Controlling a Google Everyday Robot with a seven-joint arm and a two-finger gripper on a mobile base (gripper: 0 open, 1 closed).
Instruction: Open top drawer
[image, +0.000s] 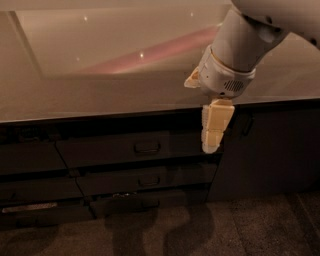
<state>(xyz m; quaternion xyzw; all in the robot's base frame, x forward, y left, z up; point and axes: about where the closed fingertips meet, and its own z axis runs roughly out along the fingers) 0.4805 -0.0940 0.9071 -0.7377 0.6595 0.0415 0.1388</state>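
The top drawer (115, 149) is a wide dark front just under the counter edge, with a small loop handle (147, 147) at its centre. It sits flush with the fronts around it. My gripper (212, 134) is cream coloured and hangs downward from the white wrist (225, 75). It is in front of the drawer's right end, to the right of the handle and about level with it. It holds nothing that I can see.
A glossy countertop (100, 75) runs over the drawers. A second drawer with a like handle (149, 181) lies below, and a lower one under it. Narrower dark fronts are at the left (30, 157). A dark panel (270, 150) stands at the right. Carpeted floor (240, 225) is below.
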